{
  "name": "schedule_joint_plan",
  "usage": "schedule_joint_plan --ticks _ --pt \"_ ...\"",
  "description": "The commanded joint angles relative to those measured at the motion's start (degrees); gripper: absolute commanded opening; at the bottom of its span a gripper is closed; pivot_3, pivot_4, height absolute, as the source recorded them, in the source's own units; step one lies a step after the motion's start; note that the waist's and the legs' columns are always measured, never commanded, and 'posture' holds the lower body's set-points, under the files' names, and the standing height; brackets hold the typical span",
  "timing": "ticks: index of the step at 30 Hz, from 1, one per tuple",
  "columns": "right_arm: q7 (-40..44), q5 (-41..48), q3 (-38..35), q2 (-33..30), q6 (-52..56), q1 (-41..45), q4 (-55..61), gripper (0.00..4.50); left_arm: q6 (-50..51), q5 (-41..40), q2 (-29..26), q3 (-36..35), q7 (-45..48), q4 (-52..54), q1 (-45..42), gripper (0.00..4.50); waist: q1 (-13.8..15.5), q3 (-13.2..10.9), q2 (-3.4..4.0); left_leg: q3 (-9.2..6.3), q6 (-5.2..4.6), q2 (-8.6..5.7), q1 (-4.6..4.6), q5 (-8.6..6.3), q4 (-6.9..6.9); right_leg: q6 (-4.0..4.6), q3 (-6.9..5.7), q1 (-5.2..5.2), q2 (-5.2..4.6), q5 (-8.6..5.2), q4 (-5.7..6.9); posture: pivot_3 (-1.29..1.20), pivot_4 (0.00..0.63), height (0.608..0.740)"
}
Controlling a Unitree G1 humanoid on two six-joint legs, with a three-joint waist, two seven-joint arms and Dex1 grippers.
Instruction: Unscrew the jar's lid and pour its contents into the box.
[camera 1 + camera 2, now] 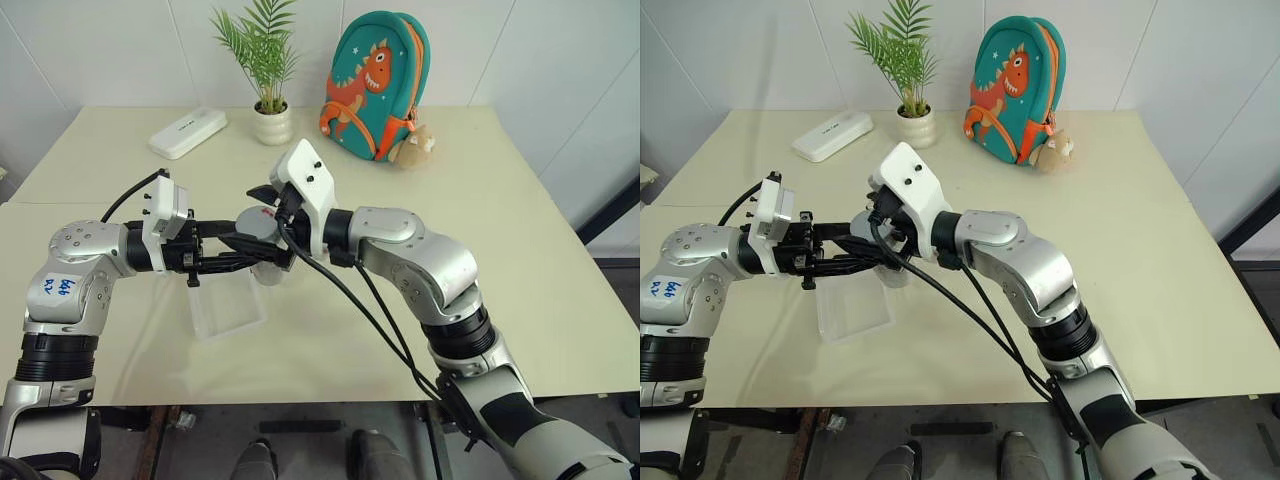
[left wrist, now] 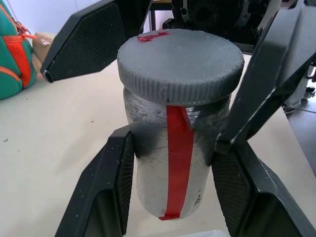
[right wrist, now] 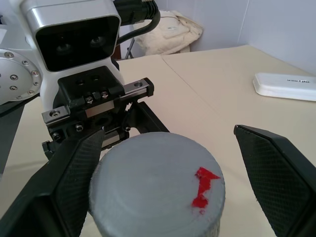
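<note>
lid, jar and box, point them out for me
lid (image 2: 180, 57), left wrist view, middle of its grey top
jar (image 2: 153, 173), left wrist view, clear wall beside the red strip
box (image 1: 228, 308), left eye view, its clear floor

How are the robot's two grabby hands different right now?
The left gripper is shut on the jar, squeezing its clear body, while the right gripper is open, its fingers standing wide on either side of the grey lid without squeezing it yet. The left gripper comes at the jar from the side; the right gripper sits up at the lid. Both have two black fingers.
</note>
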State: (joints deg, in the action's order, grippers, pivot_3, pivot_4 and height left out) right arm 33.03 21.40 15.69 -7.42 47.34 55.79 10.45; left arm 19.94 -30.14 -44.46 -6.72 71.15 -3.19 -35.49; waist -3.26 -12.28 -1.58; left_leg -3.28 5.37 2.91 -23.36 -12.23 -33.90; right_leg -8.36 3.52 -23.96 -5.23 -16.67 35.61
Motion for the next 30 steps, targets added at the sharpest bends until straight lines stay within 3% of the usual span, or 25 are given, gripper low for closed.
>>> schedule_joint_plan --ticks 1,30 --pt "-0.13 -0.36 -0.57 0.29 -1.29 0.64 0.74 4.41 -0.52 -0.42 -0.29 -1.03 -0.01 0.72 -0.54 1.94 0.00 0.00 0.00 0.00 0.00 0.00 0.00 0.00 0.00 0.00 0.00 0.00 0.00 0.00 0.00 0.00 0.150 0.740" --pt "0.94 8.36 -8.22 -14.18 10.50 -4.62 16.55 4.41 -0.70 -0.29 -0.28 -0.78 0.78 -0.95 -0.40 1.94 0.05 0.00 0.00 0.00 0.00 0.00 0.00 0.00 0.00 0.00 0.00 0.01 0.00 0.00 -0.03 0.00 0.150 0.740"
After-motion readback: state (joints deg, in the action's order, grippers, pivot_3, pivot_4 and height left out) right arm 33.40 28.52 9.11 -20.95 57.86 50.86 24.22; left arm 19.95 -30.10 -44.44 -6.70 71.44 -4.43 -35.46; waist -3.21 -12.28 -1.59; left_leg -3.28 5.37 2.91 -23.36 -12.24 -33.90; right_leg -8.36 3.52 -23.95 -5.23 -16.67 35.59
